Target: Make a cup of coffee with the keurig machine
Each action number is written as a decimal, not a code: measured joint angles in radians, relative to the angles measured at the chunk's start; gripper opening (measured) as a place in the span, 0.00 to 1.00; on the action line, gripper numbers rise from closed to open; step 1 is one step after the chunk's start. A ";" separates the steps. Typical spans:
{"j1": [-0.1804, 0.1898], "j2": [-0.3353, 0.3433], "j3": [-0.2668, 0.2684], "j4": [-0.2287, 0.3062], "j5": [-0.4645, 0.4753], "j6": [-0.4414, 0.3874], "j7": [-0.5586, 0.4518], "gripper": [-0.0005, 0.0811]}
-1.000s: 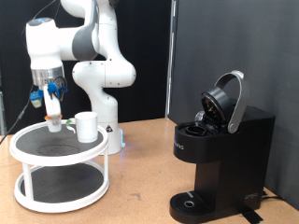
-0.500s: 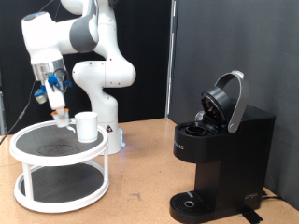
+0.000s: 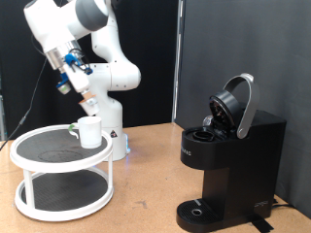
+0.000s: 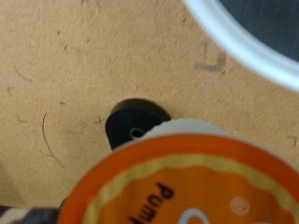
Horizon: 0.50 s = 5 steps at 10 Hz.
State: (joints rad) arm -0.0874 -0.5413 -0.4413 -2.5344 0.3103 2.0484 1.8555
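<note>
Wooden table [image 3: 146, 189] bears one keurig machine [image 3: 230, 160], one cup [image 3: 89, 132]

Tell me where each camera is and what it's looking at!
Exterior view: sits off the arm, facing the wooden table; shows the white arm, its tool carrying a small pod above the cup on the round stand, and the keurig machine, lid up, at the exterior view's right.
Wrist view: sits on the hand, looking along the fingers at the wooden table; the pod's orange lid fills the front; the stand's white rim crosses one corner.
Shared: pod, stand, table.
</note>
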 joint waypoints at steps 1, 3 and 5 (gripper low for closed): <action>0.004 0.000 0.019 0.005 0.005 0.000 0.031 0.50; 0.011 0.000 0.009 0.004 0.044 -0.013 0.017 0.50; 0.046 0.003 -0.002 0.014 0.162 -0.051 0.010 0.50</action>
State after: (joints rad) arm -0.0415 -0.5380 -0.4435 -2.5205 0.4724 1.9977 1.8651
